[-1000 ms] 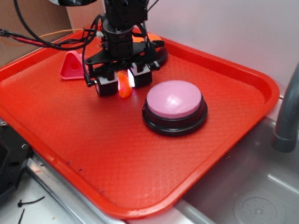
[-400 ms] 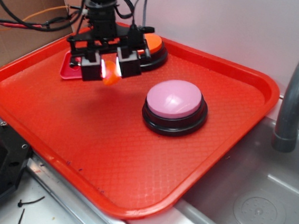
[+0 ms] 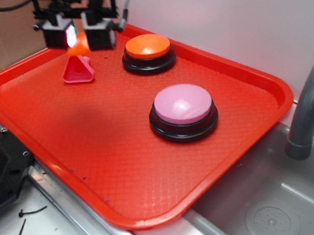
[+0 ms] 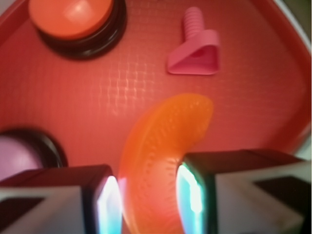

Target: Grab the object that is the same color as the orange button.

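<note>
Gripper (image 3: 76, 33) is clamped on the orange crescent (image 4: 161, 156), held clear above the tray (image 3: 141, 166) over the pink piece (image 3: 78, 71), left of the orange button (image 3: 148, 46); the grab looks done, nothing evidently left but holding.

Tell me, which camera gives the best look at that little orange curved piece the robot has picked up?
The wrist view: the orange crescent fills the frame, curved and ridged, pinched by the end effector. The exterior view shows the crescent only as a small orange spot lifted above the red tray.
</note>
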Available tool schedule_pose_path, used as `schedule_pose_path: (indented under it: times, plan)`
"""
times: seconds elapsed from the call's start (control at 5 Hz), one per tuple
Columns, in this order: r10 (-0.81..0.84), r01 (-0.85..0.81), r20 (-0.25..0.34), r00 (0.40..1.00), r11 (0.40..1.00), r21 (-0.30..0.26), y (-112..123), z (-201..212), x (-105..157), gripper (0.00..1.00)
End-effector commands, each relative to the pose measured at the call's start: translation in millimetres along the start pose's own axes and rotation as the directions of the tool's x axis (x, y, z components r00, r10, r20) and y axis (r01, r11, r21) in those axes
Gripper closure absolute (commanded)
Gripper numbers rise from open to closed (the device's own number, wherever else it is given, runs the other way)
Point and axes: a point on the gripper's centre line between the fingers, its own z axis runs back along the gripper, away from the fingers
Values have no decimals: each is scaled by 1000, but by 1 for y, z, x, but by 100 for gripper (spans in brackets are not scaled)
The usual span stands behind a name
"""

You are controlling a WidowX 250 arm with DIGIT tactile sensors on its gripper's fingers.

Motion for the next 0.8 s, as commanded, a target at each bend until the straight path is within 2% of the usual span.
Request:
schedule_pose_path:
  times: [0.0,0.2,0.4,0.6]
  plan:
    - [-355,358,73,932,933,-27,24,54,-18,100]
    - [-448,453,99,888,890,-39,25,60,-27,100]
    - [-423,421,86,902,906,35,15,46,-20,100]
    - [-426,424,59,903,905,45,14,36,-14,100]
